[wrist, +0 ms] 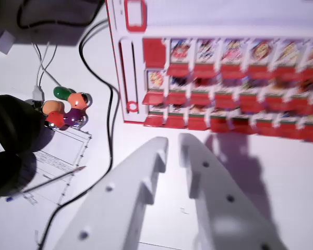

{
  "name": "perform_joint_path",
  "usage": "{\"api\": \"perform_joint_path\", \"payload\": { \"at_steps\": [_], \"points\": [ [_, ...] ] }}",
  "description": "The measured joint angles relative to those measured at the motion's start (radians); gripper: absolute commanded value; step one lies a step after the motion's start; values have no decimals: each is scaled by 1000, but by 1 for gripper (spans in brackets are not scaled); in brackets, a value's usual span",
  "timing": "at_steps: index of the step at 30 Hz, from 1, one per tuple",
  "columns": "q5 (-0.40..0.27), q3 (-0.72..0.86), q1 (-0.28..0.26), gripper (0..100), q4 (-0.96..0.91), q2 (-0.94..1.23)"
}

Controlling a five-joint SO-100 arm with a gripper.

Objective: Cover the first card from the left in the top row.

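White claw point(173, 146) slightly parted and empty, low over the white counter point(281, 172), red card board point(224, 73) just beyond its tips, top-row leftmost card point(180, 50) standing above and slightly right of claw.

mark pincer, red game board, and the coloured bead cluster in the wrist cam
pincer point(173, 148): wrist view, gap between the two white fingertips.
red game board point(131, 67): wrist view, its left frame edge.
coloured bead cluster point(67, 108): wrist view, middle of the cluster.
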Motion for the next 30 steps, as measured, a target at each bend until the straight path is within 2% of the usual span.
{"api": "perform_joint_path", "payload": {
  "at_steps": [7,14,19,30],
  "points": [
    [-135,97,80,2,0,219],
    [-212,278,127,2,-41,405],
    [-227,402,141,2,-83,483],
    [-190,420,133,2,-97,492]
  ]
}}
